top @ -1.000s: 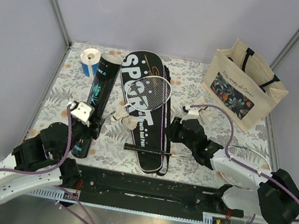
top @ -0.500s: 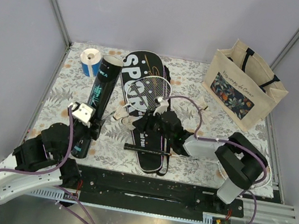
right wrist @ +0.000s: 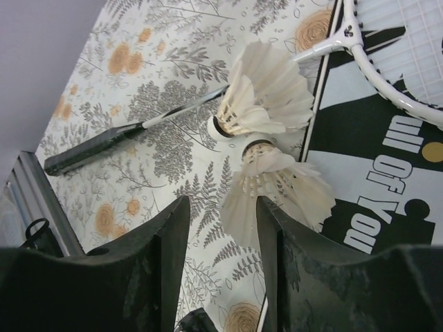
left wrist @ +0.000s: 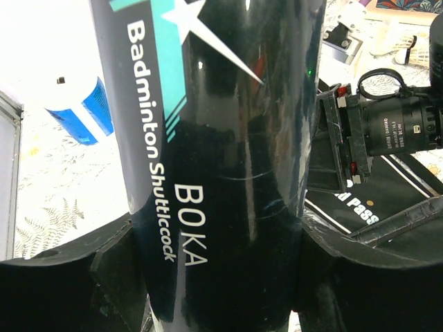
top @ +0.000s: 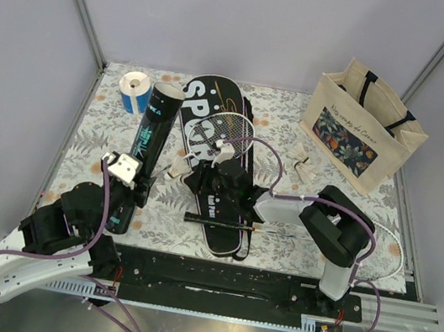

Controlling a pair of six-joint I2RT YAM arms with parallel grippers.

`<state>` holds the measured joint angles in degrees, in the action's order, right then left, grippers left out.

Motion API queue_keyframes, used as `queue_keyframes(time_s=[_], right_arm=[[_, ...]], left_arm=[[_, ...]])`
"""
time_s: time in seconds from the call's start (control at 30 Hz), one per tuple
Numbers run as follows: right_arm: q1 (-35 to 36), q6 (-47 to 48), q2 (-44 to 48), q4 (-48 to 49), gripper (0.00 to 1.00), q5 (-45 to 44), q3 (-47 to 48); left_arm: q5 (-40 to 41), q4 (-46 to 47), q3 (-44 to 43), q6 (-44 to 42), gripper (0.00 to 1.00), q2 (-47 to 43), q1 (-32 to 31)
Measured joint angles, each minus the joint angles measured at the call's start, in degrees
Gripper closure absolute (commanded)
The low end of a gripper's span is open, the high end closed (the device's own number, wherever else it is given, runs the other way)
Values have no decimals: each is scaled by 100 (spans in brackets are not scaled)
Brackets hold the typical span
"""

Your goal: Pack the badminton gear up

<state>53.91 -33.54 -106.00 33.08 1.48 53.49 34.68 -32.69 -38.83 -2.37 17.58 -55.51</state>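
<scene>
My left gripper is shut on the long black tube with teal print, held upright and leaning. The black SPORT case lies mid-table. A white-framed racket rests on it, its handle out to the left. Two white shuttlecocks lie at the case's left edge. My right gripper stands open just short of them. The nearer shuttlecock brushes one finger, and nothing sits between the jaws.
A beige tote bag stands at the back right, with more shuttlecocks in front of it. A blue-and-white tape roll sits at the back left. A second racket handle lies across the case's near end.
My right arm has swung left across the case to the two shuttlecocks, and its jaws have opened wider. The left arm and the tube have not moved.
</scene>
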Motion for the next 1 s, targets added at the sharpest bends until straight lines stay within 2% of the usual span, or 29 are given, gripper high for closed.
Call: queue_keyframes(time_s=[0.17, 0.3, 0.37, 0.47, 0.53, 0.67, 0.77, 1.0], right_arm=[[24, -4, -94, -278, 50, -205, 81], [37, -13, -188, -297, 58, -236, 149], [37, -26, -214, -302, 67, -234, 168], [42, -52, -240, -315, 91, -234, 223], [44, -37, -243, -326, 100, -236, 245], [44, 57, -114, -603, 100, -330, 223], [42, 326, 372, -1040, 100, -428, 133], [-258, 1032, 2441, -1930, 100, -352, -39]], left_arm=[[-4, 2, 9, -48, 100, 2, 0], [-20, 2, 9, -66, 100, 2, 0], [-24, 2, 9, -74, 100, 2, 0], [-50, 2, 11, -87, 100, 2, 0], [-83, 7, 20, -109, 100, 2, 0], [-186, 22, 103, -170, 100, 2, 0], [-413, 24, 175, -249, 100, 4, 0], [-1204, 146, 330, -601, 100, 2, 0]])
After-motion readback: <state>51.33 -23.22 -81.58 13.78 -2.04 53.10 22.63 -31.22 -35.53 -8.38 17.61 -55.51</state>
